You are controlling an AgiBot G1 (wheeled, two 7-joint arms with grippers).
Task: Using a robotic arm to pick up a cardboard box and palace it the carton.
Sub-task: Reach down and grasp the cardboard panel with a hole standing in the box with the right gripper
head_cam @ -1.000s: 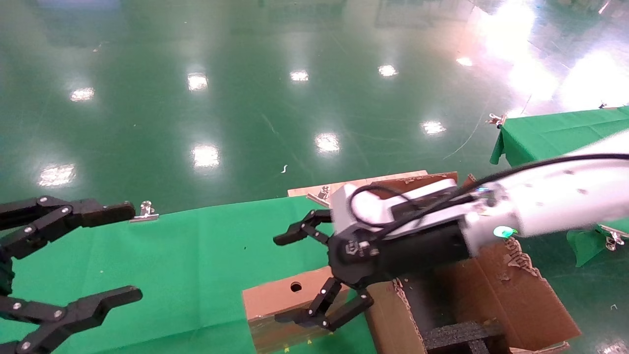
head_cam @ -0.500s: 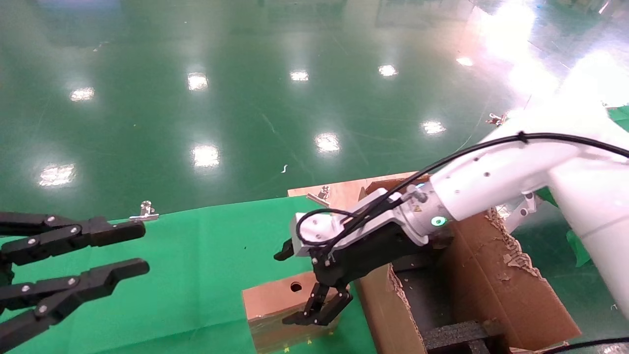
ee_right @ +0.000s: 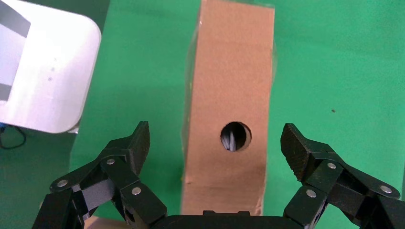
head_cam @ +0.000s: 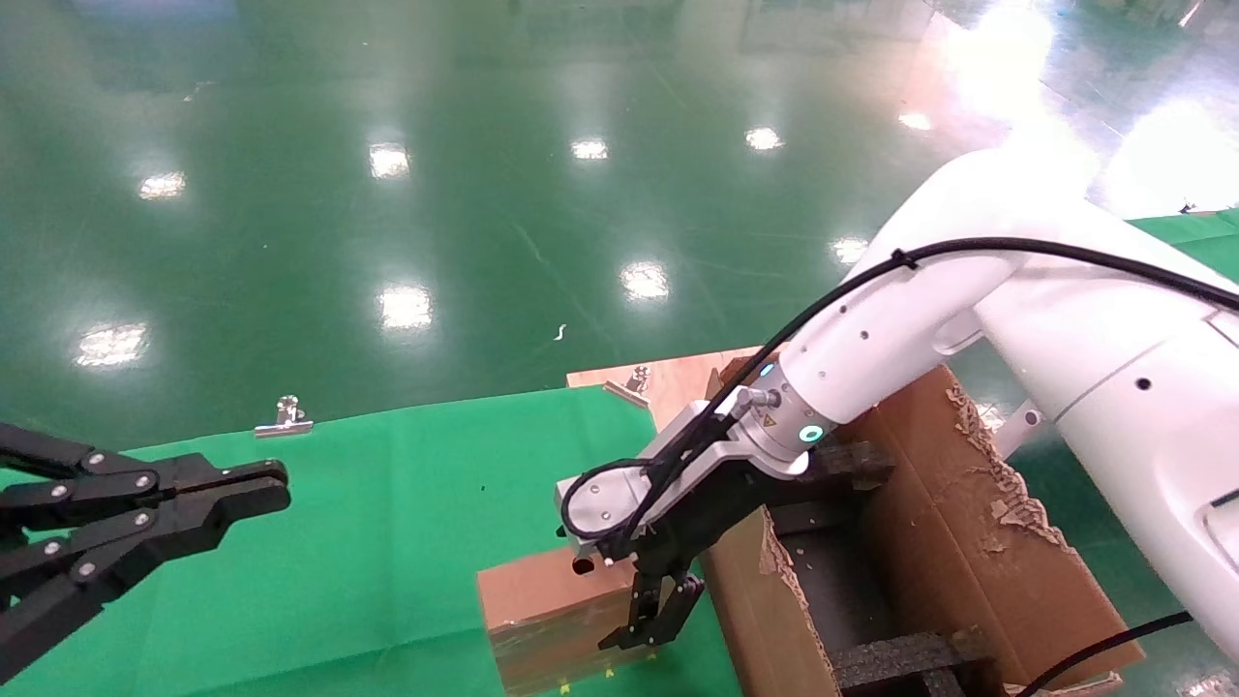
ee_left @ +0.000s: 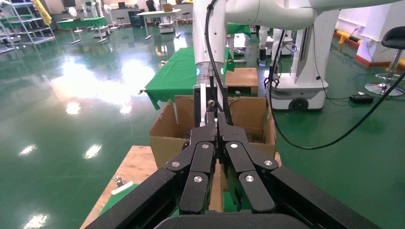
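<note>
The small brown cardboard box [head_cam: 532, 600] with a round hole lies on the green cloth near the table's front edge, just left of the large ragged carton [head_cam: 978, 542]. The white right arm [head_cam: 900, 329] reaches down over it. My right gripper [head_cam: 608, 584] is open and points down at the box's carton-side end. In the right wrist view the box [ee_right: 229, 95] lies between the spread fingertips [ee_right: 136, 143], which stand clear of its sides. My left gripper [head_cam: 247, 489] is shut and empty, hovering over the cloth at the left; it also shows in the left wrist view [ee_left: 217, 125].
The green cloth table [head_cam: 387, 503] has metal clips [head_cam: 286, 418] on its far edge. A wooden board [head_cam: 678, 373] lies behind the carton. Black foam blocks [head_cam: 900, 658] sit inside the carton. The glossy green floor lies beyond.
My right gripper swung to point more steeply down and came to straddle the box's end. My left gripper went from wide open to shut.
</note>
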